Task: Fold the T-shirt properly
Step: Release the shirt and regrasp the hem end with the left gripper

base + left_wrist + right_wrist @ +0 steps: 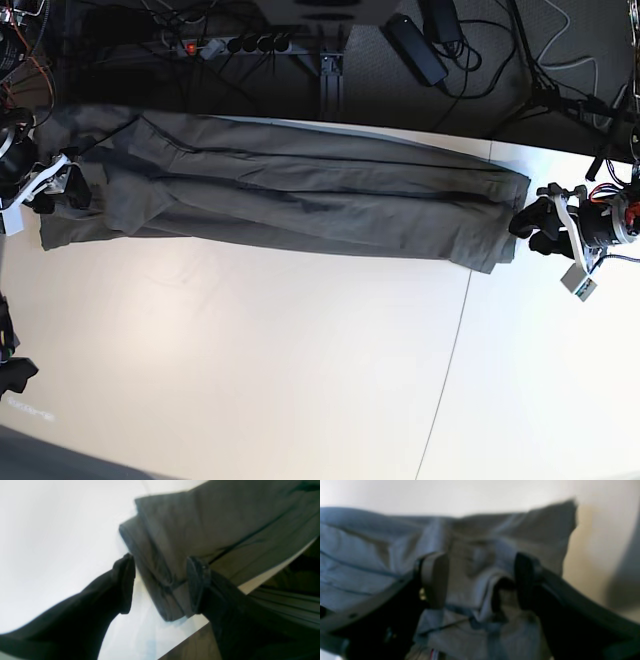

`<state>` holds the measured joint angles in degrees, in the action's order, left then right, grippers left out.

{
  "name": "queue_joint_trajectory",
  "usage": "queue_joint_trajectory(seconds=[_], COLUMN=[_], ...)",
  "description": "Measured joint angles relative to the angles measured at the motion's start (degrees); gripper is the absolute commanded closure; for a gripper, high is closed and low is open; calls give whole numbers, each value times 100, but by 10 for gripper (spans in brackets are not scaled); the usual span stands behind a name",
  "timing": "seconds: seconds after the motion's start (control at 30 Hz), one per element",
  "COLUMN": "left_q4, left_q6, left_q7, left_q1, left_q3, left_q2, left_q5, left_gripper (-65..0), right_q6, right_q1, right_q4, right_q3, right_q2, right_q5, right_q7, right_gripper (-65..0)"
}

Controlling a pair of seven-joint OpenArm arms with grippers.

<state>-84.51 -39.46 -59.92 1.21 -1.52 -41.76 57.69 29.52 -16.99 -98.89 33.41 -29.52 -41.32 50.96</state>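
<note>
The left pincer (160,585) is standing with its jaws spread wide, straddling the layered end of the large, plain dark grey-olive cotton T-shirt (290,195) without pinching it; one finger is above the cloth, the other above bare bench. The right pincer (480,580) is gaping too, with a bunched fold of cloth lying loose below its fingers, so I am judging that neither is holding anything.

In the base view the shirt is lying as a long narrow band along the far side of the white bench (250,370), stretching from about 9 o'clock to about 3 o'clock, a pincer at each end. I am reading the lengthwise folding as done: the layers are stacked. What is remaining, as I am judging it, is folding the band across its length into a compact packet and tidying the wrinkled end at 9 o'clock.
</note>
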Motion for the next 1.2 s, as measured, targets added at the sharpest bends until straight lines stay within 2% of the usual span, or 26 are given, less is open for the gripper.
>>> queue_joint_trajectory(seconds=[0.23,0.27,0.37,0.4,0.57,0.8,1.07,1.1,1.2], left_q4=[321,400,632,688,734,1082,1211,1211,1222], left_q6=[72,131,260,262,282,297,249,247,240], left_q7=[382,389,391,426,389,549,702,708,748], left_q1=[339,337,319,319,286,269,223,212,212], left_q3=[90,90,98,122,138,160,188,188,181], left_q2=[122,179,369,437,765,898,1209,1259,1353], left_q5=[-107,-107,33,195,310,608,664,664,538], left_gripper=[-361,-361,-361,-361,-361,-361,-352,-322,-146], right_q6=[0,0,0,0,0,0,0,0,0], right_q1=[0,2,-2,0,0,0,0,0,0], right_q4=[-229,-229,-229,-227,-212,-208,-208,-208,-208], right_q3=[0,0,0,0,0,0,0,0,0], right_q2=[52,103,295,343,463,463,463,466,463], right_q5=[-221,-227,-291,-284,-302,-304,-304,-304,-302], right_q7=[24,24,46,55,98,142,142,144,144], right_gripper=[-401,-359,-164,-127,-127,-204,-204,-204,-204])
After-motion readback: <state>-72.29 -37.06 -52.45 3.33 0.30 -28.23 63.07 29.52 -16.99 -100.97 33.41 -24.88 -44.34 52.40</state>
